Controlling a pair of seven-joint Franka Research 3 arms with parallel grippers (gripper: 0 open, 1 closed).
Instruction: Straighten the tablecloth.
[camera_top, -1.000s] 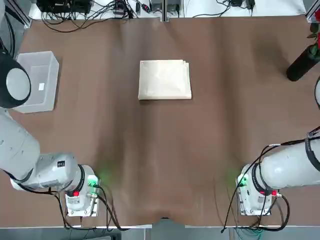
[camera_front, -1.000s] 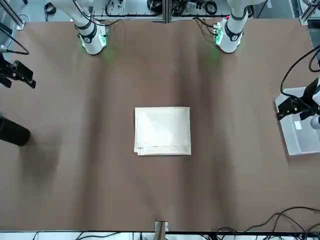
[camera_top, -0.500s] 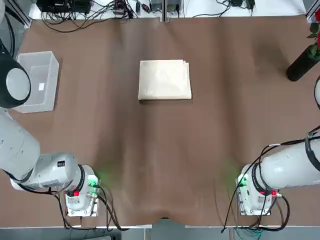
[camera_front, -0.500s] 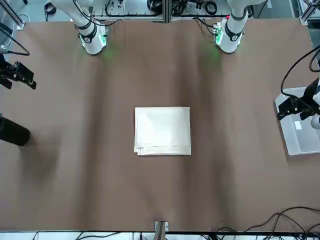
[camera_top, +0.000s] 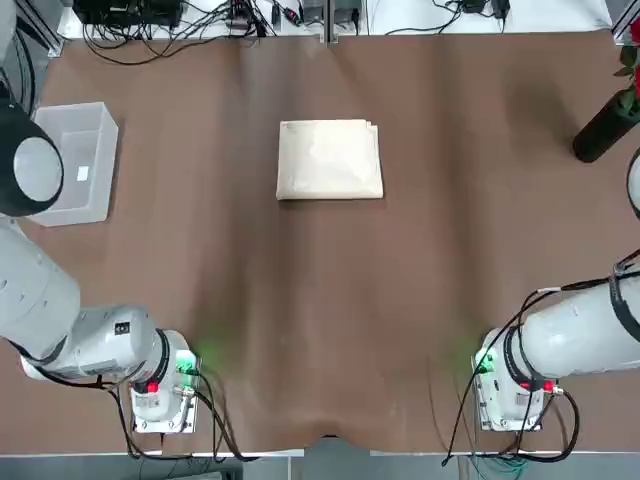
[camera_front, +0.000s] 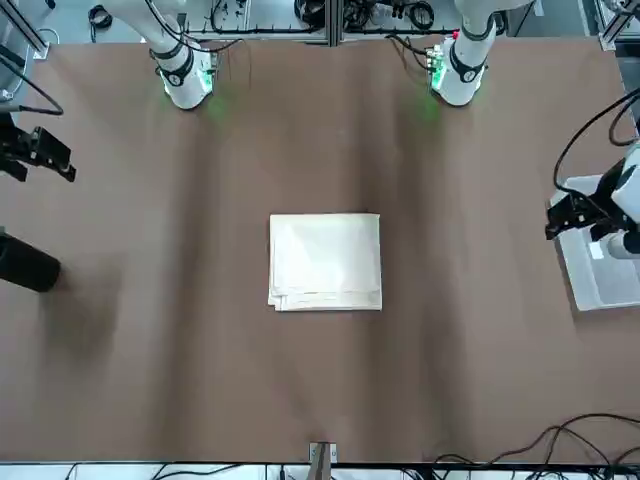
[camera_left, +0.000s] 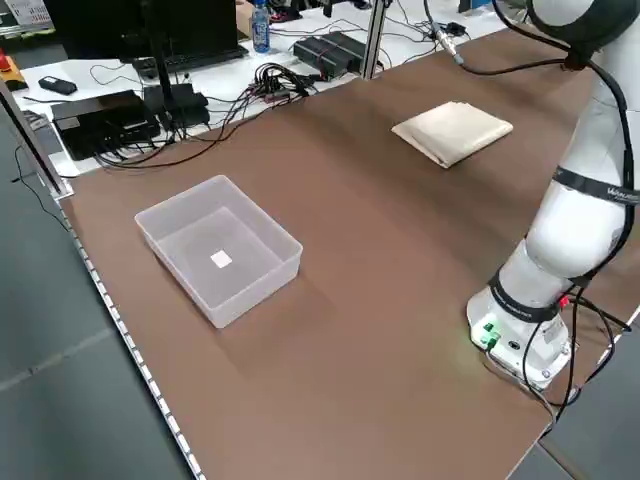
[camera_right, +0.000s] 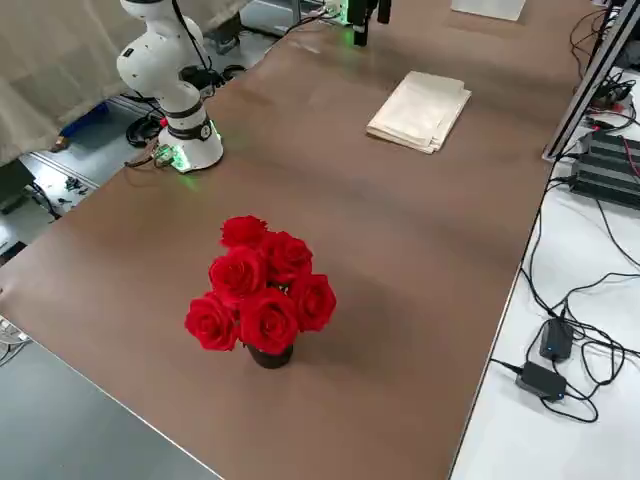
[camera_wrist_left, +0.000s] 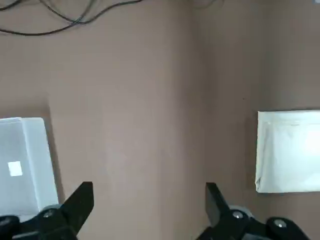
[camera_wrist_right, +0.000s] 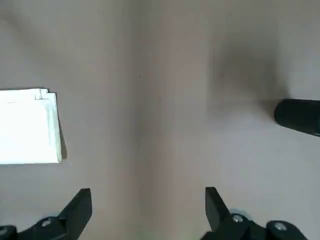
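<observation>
— Brown cover (camera_top: 320, 300) all over the bench, a bit wrinkly. Wires and boxes along the far edge.

— And the tablecloth (camera_top: 329, 159)?

— Cream, folded flat in a neat stack, out in the middle of the far half. Well apart from both arms. Nothing touching it.

— Other stuff on the bench?

— Clear plastic box (camera_top: 74, 162) off on the robot's left. Red roses (camera_right: 262, 291) in a dark pot on its right. Both far from the cloth.

— Arms doing anything?

— Not really. Left gripper (camera_wrist_left: 149, 200) up high by the clear box, jaws wide apart, holding nothing. Right gripper (camera_wrist_right: 148, 202) up high on the other side near the roses, jaws wide apart too, empty as well.

— So which step?

— Looks like the very start. Cloth not yet opened, not yet grabbed.

— Next?

— Probably reach down to the stack, one gripper to each side. Pinch only the top layer at a loose edge or corner, not the whole pile. Then lift a little and pull apart to spread it flat.
</observation>
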